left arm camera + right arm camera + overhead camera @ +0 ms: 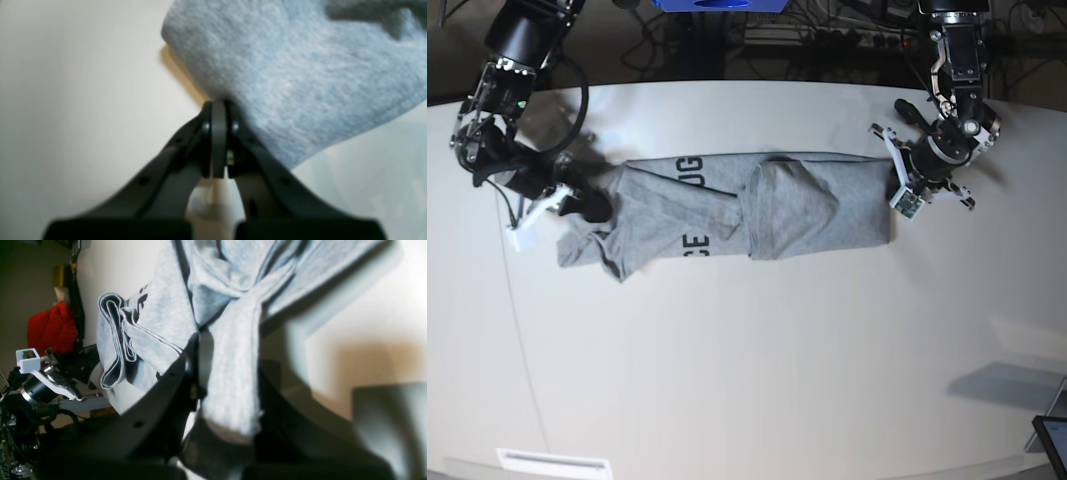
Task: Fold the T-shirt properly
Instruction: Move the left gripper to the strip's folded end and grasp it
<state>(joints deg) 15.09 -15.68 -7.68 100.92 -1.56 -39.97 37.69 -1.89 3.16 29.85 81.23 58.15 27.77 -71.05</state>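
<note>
Left hand [219,140], lower centre of the left wrist view, is fully closed, beside the T-shirt [300,73] edge where grey cloth spreads upper right. Right wrist view: right hand [213,373] mid-frame is clamped on a bunched strip of shirt. Base view: shirt lies stretched across the table [747,380], upper middle, one hand at each end, probably preparing for a fold.

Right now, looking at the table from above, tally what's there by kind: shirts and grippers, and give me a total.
T-shirt: 1, grey with black lettering, lying stretched out between the arms
Grippers: 2, the left gripper and the right gripper, one at each end of the shirt
Total: 3
</note>
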